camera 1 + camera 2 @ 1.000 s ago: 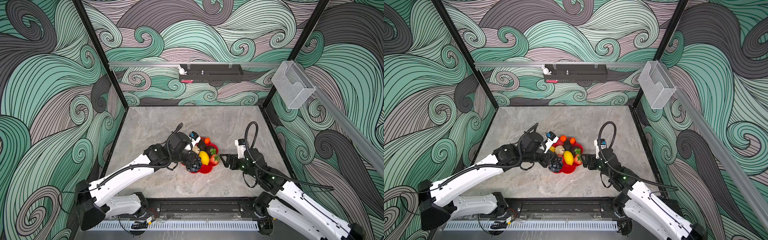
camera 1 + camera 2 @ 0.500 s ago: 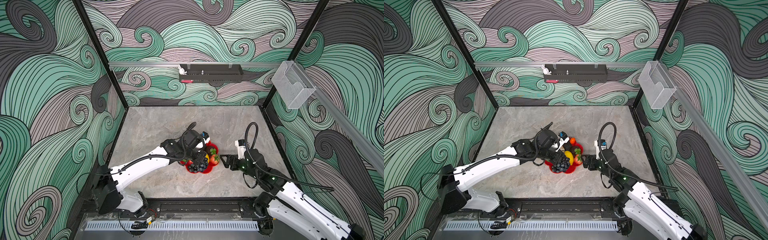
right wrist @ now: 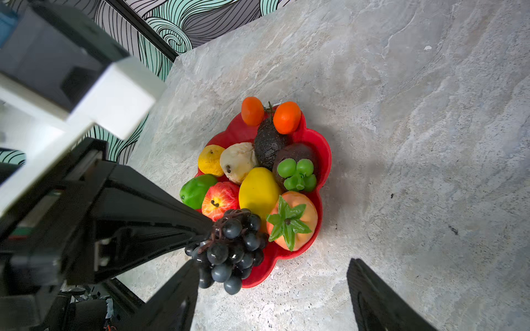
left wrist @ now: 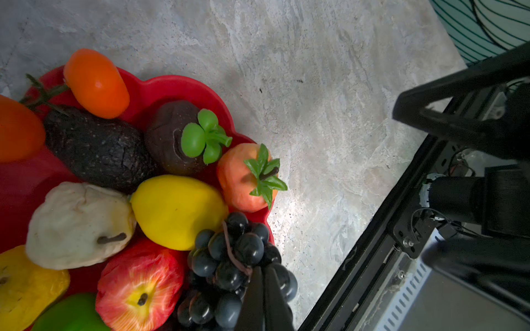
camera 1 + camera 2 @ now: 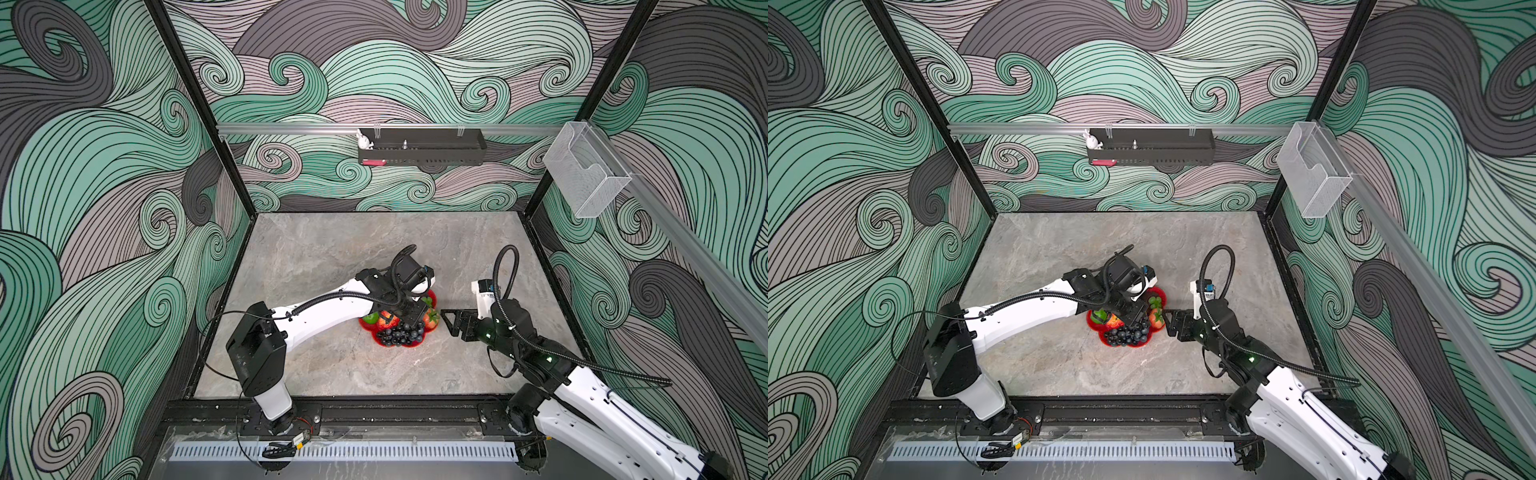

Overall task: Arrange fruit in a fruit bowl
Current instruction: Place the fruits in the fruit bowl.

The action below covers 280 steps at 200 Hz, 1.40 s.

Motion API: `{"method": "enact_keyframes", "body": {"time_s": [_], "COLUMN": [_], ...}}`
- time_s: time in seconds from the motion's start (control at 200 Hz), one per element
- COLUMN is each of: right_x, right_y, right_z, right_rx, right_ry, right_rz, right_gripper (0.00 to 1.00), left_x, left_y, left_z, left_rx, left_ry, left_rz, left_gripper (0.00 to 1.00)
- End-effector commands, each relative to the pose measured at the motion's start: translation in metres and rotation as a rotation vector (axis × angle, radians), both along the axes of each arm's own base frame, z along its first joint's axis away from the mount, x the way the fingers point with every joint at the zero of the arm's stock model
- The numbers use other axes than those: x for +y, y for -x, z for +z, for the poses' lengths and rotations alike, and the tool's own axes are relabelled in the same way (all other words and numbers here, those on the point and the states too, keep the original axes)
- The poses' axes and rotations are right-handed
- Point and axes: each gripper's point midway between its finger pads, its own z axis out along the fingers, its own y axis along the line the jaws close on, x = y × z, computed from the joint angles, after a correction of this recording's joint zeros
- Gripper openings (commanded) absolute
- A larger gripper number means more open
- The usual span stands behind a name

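Observation:
The red scalloped fruit bowl [image 5: 376, 338] [image 5: 1100, 337] [image 3: 322, 143] sits mid-table, filled with fruit: red apple [image 3: 219, 199], lemon [image 3: 258, 192], lime [image 3: 196, 189], two oranges [image 3: 252, 110], beige piece [image 3: 238, 162], dark avocado [image 3: 268, 143], and an orange-red leafy fruit [image 3: 292, 220]. My left gripper [image 4: 262, 268] [image 5: 409, 322] is shut on the stem of the dark grape bunch [image 4: 229, 258] [image 3: 229, 249] [image 5: 401, 334]. The bunch hangs over the bowl's near rim, partly past it. My right gripper [image 3: 271, 263] [image 5: 446, 322] stands open and empty just right of the bowl.
A black wall tray [image 5: 419, 149] hangs on the back wall and a clear bin [image 5: 584, 178] on the right rail. Black frame rails [image 5: 374, 409] border the marble table [image 5: 332, 249]. The two arms' fingers are close together at the bowl's right side.
My left arm has moved a little right and down, carrying the grape bunch from the bowl's near-left edge toward the middle of its near rim. The right arm has not moved.

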Motion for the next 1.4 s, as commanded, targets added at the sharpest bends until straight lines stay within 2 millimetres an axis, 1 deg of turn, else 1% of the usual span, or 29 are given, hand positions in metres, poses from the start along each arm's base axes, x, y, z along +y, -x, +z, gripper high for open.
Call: {"method": "enact_keyframes", "body": {"time_s": [0.0,0.265,0.455,0.51,0.575,0.771,0.861,0.896,0.941,0.996,1.146,1.231,1.296,1.316,1.336,1.396], "right_x": [-0.005,-0.004,-0.006,-0.006,-0.007,-0.006,-0.006,-0.008,-0.008,-0.009,-0.011,-0.014,-0.017,-0.018,-0.02,-0.026], "right_y": [0.001,0.0,-0.001,-0.001,-0.001,-0.002,-0.003,0.0,-0.001,-0.002,-0.003,-0.005,-0.007,-0.007,-0.008,-0.011], "right_z": [-0.007,-0.008,-0.003,-0.002,-0.001,0.002,0.004,-0.001,0.001,0.002,0.007,0.012,0.018,0.02,0.022,0.03], "right_rx": [0.013,0.016,0.0,-0.005,-0.01,-0.015,-0.021,-0.003,-0.005,-0.01,-0.027,-0.044,-0.065,-0.071,-0.08,-0.104], "right_ry": [0.013,0.011,0.012,0.013,0.014,0.015,0.015,0.033,0.035,0.041,0.059,0.076,0.09,0.095,0.099,0.116], "right_rz": [-0.016,-0.018,-0.021,-0.021,-0.023,-0.023,-0.021,-0.02,-0.023,-0.024,-0.025,-0.03,-0.038,-0.041,-0.045,-0.076], "right_gripper": [0.82,0.82,0.82,0.82,0.82,0.82,0.82,0.82,0.82,0.82,0.83,0.84,0.84,0.85,0.85,0.84], "left_x": [-0.007,-0.018,-0.022,-0.022,-0.022,-0.014,-0.009,-0.007,-0.005,-0.002,0.012,0.027,0.046,0.053,0.063,0.092], "left_y": [0.005,-0.004,-0.008,-0.008,-0.008,-0.01,-0.011,-0.012,-0.012,-0.014,-0.018,-0.024,-0.033,-0.037,-0.04,-0.055], "left_z": [0.004,-0.003,-0.007,-0.006,-0.002,0.006,0.013,0.016,0.02,0.026,0.041,0.054,0.064,0.065,0.075,0.085], "left_rx": [0.013,0.015,0.017,0.014,0.007,-0.031,-0.053,-0.062,-0.078,-0.1,-0.156,-0.207,-0.278,-0.304,-0.349,-0.478], "left_ry": [0.003,-0.012,-0.023,-0.02,-0.011,-0.007,0.003,0.007,0.018,0.032,0.048,0.06,0.062,0.053,0.061,0.038], "left_rz": [-0.026,-0.029,-0.027,-0.026,-0.025,-0.005,0.014,0.025,0.032,0.047,0.094,0.141,0.2,0.221,0.247,0.352], "left_gripper": [0.0,0.0,0.0,0.05,0.07,0.19,0.28,0.31,0.36,0.4,0.45,0.5,0.56,0.57,0.58,0.63]}}
